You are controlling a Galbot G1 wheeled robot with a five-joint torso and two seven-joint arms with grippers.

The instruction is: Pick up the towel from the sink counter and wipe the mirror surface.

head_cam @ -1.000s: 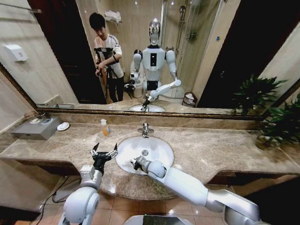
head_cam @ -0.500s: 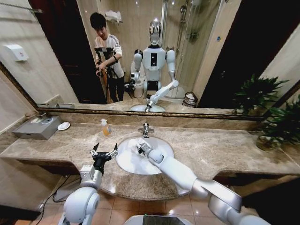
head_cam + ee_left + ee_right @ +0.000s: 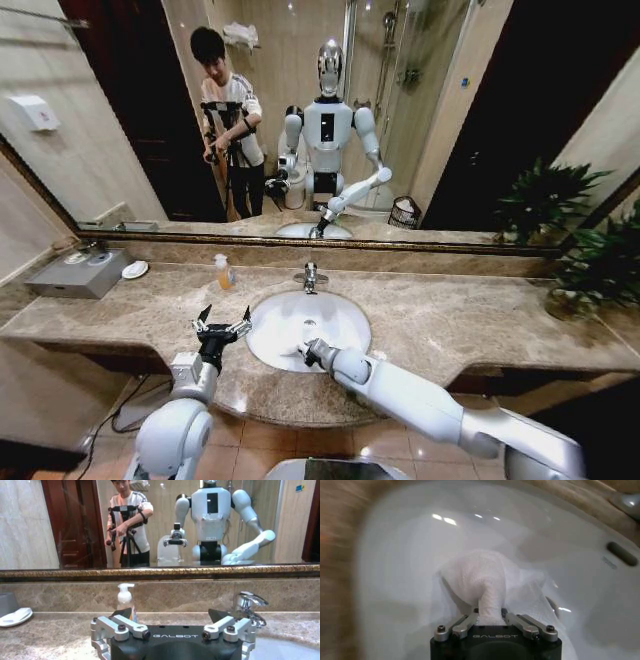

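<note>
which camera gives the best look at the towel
The right wrist view: the white towel hangs bunched from the right gripper over the basin. The head view shows a small white patch; the left wrist view none.

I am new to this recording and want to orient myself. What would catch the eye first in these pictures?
First, the right tool, low over the white basin in the middle of the sink counter, is shut on a white towel that bunches out ahead of it. Next, the mirror behind the counter reflects the robot. The left tool hovers open above the counter's front edge, left of the basin.
</note>
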